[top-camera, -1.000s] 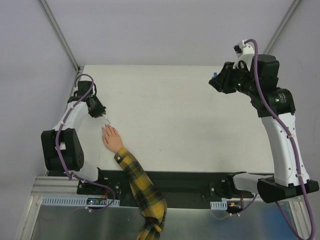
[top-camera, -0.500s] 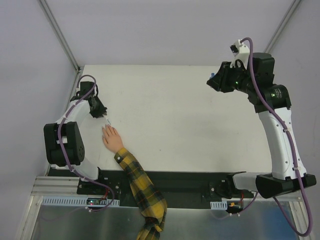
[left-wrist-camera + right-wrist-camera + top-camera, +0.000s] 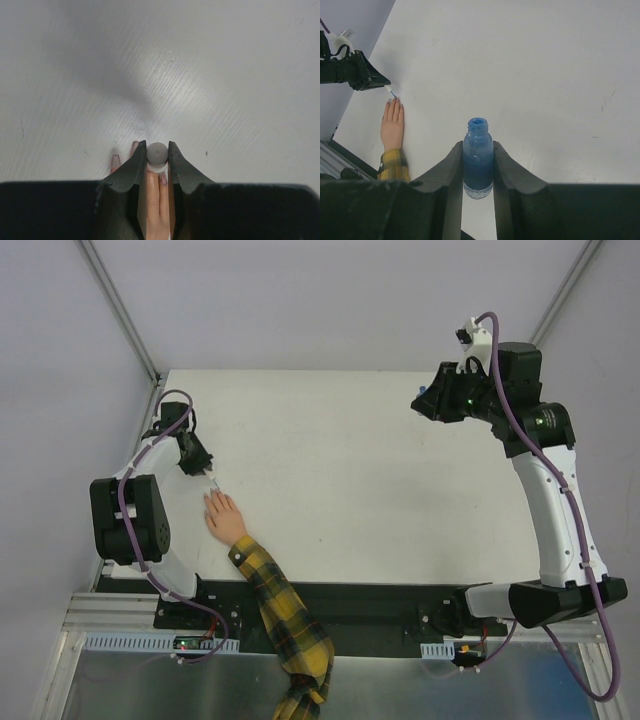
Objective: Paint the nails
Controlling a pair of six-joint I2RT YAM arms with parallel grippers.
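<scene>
A small peach hand (image 3: 224, 517) with a yellow-and-black plaid sleeve (image 3: 280, 615) lies flat on the white table (image 3: 350, 460) at the left. My left gripper (image 3: 203, 469) is shut on a small brush cap (image 3: 157, 156), whose thin brush (image 3: 393, 93) points down at the fingertips. The fingers (image 3: 157, 200) show between my jaws in the left wrist view; the nails (image 3: 163, 178) are small and their tint is hard to tell. My right gripper (image 3: 428, 400) is high at the far right, shut on an open blue polish bottle (image 3: 478, 156).
Table edges and grey walls surround the white surface. The hand (image 3: 392, 126) also shows in the right wrist view at the left, with the left gripper (image 3: 382, 82) just above it. The black arm bases (image 3: 480, 605) sit along the near edge.
The left arm has shifted slightly over the fingertips, with the brush staying near the hand. The right arm has moved a little left and down with the bottle.
</scene>
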